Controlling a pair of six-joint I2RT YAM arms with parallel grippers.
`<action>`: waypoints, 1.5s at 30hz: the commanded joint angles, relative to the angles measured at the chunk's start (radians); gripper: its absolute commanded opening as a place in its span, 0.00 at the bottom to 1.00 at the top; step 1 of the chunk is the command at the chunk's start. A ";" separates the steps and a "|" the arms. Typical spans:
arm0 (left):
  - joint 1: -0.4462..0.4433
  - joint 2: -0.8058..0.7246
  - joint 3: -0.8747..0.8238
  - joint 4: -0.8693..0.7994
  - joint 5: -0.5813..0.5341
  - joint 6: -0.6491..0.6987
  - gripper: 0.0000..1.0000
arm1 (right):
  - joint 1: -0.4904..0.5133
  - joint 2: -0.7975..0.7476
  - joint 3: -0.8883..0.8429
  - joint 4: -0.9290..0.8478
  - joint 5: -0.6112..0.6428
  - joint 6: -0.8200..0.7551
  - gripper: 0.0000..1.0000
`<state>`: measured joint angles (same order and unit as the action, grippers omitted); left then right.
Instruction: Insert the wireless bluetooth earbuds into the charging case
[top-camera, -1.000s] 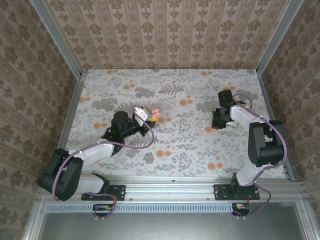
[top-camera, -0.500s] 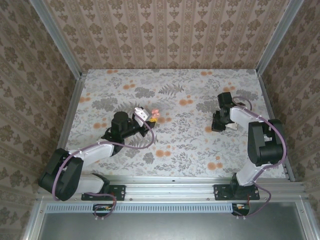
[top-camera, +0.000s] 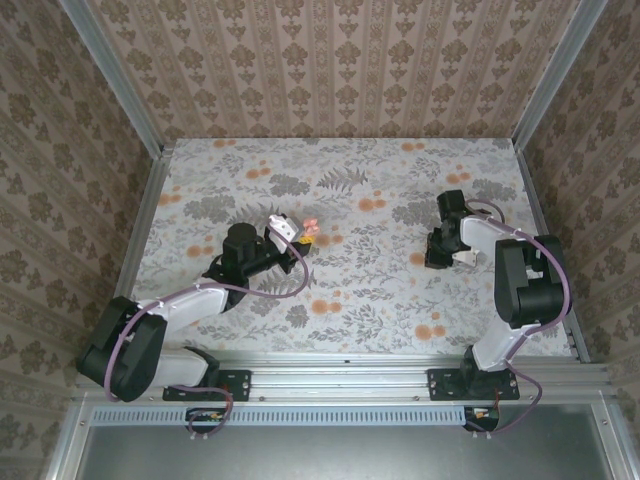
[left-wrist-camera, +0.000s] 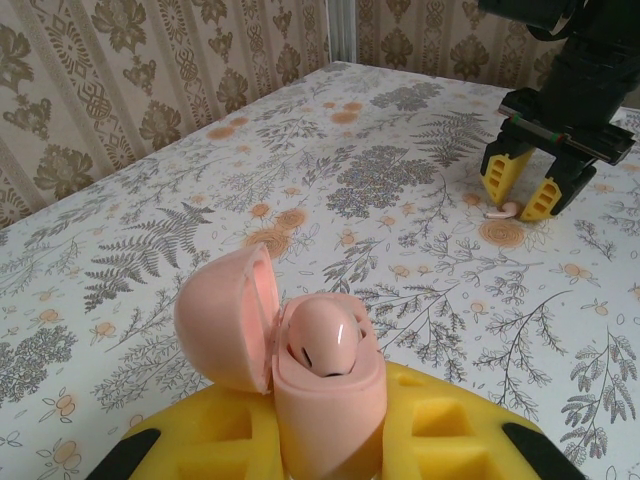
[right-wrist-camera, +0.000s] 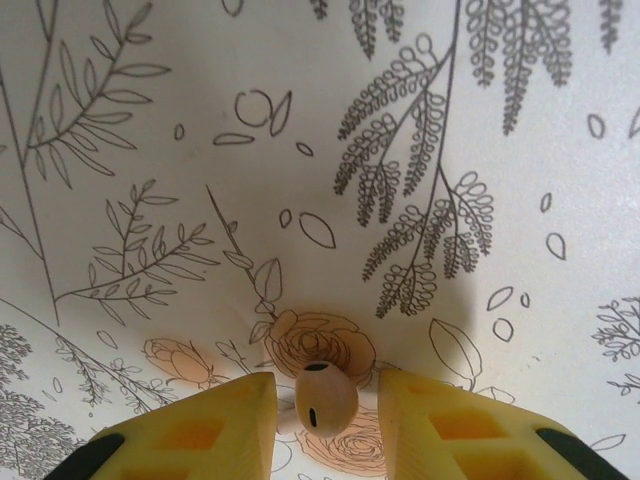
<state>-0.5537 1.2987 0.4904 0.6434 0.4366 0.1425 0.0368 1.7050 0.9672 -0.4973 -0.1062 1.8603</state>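
Observation:
My left gripper (left-wrist-camera: 330, 445) is shut on the base of the pink charging case (left-wrist-camera: 325, 410), which it holds upright with the lid (left-wrist-camera: 222, 320) swung open to the left. One pinkish-white earbud (left-wrist-camera: 325, 340) sits in a socket of the case. In the top view the case (top-camera: 309, 229) is held left of the table's centre by the left gripper (top-camera: 292, 232). A second earbud (right-wrist-camera: 322, 398) lies on a printed orange flower. My right gripper (right-wrist-camera: 327, 392) is low over it and open, one yellow finger (right-wrist-camera: 215, 420) on each side, with small gaps. The right gripper (top-camera: 441, 254) is at the table's right.
The floral tablecloth (top-camera: 350, 200) covers the whole table. Patterned walls (top-camera: 330, 60) close it in at the back and both sides. From the left wrist, the right gripper (left-wrist-camera: 527, 192) stands over the lying earbud (left-wrist-camera: 503, 211) at the far right.
The right gripper has shifted slightly toward the near edge and its fingers have narrowed around the lying earbud. The left arm and the case have not moved.

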 joint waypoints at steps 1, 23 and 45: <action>0.008 0.007 -0.007 0.019 -0.003 -0.007 0.10 | -0.010 0.020 -0.016 -0.010 -0.015 -0.006 0.30; 0.012 0.018 0.000 0.007 -0.006 0.004 0.10 | -0.018 0.015 0.028 0.004 -0.035 -0.110 0.13; 0.050 0.110 0.041 -0.012 0.081 -0.147 0.10 | 0.169 -0.041 0.114 0.160 -0.205 -0.531 0.17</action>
<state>-0.5087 1.3979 0.4988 0.6308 0.4610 0.0547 0.1841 1.7027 1.0229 -0.3702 -0.2584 1.4406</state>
